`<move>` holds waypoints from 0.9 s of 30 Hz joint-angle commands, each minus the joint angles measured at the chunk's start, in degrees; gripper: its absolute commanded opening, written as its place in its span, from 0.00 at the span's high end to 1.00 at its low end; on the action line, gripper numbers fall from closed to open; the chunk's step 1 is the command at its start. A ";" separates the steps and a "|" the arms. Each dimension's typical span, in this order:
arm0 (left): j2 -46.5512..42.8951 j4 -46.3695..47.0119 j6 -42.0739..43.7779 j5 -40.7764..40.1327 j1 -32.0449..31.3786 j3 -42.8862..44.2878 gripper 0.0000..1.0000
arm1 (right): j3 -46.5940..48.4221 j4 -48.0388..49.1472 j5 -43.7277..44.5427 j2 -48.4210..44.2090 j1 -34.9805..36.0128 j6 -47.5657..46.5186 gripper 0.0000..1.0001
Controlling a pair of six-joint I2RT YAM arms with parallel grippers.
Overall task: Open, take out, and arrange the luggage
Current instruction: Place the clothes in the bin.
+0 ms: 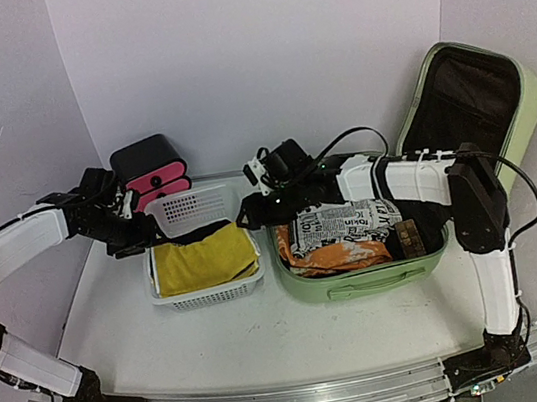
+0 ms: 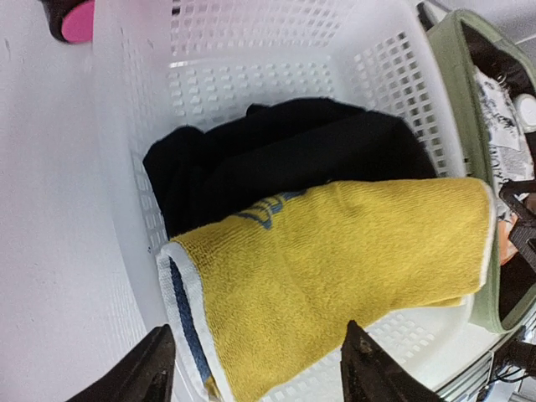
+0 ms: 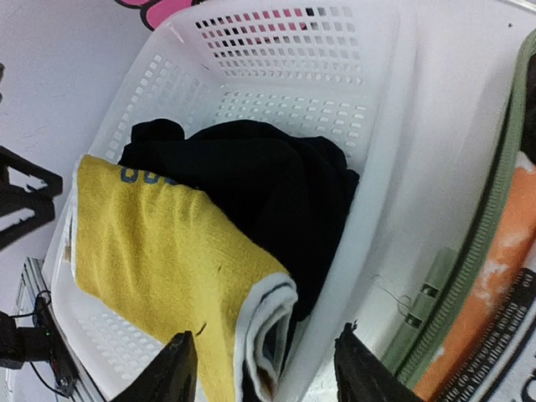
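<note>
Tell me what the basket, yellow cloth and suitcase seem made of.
Basket: likely moulded white plastic, slightly glossy, with rows of slots.
Yellow cloth: soft woven or terry fabric, matte, with a ribbed texture and a white hem.
Luggage: smooth light-green shell, probably hard plastic; the lid's black lining looks like fabric.

R hand open over white basket w/ yellow towel atop blk cloth; luggage rim at right.
</note>
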 commanded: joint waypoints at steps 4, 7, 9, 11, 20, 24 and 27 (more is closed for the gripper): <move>-9.98 -4.46 0.92 0.53 0.22 5.98 0.27 | -3.97 0.18 3.98 -11.98 0.21 -3.22 0.41; -12.81 -4.48 0.66 3.74 0.17 5.84 0.28 | -6.30 0.18 5.56 -14.52 0.21 -4.08 0.40; -14.09 -4.12 0.37 6.70 -0.21 5.45 0.30 | -8.25 0.18 7.30 -16.40 0.22 -4.70 0.40; -14.66 -3.72 0.28 8.64 -1.21 5.02 0.31 | -10.27 0.18 9.28 -18.27 0.18 -5.04 0.40; -12.22 2.12 -3.37 6.05 -8.16 1.44 0.50 | -15.42 3.20 2.97 -23.13 0.22 -4.75 0.42; -10.96 2.91 -4.44 4.22 -8.75 0.65 0.52 | -12.15 4.22 -1.61 -19.99 2.54 -3.92 0.48; -10.32 3.16 -5.01 3.72 -8.71 -0.24 0.53 | -8.89 4.41 -0.90 -16.65 4.88 -3.16 0.51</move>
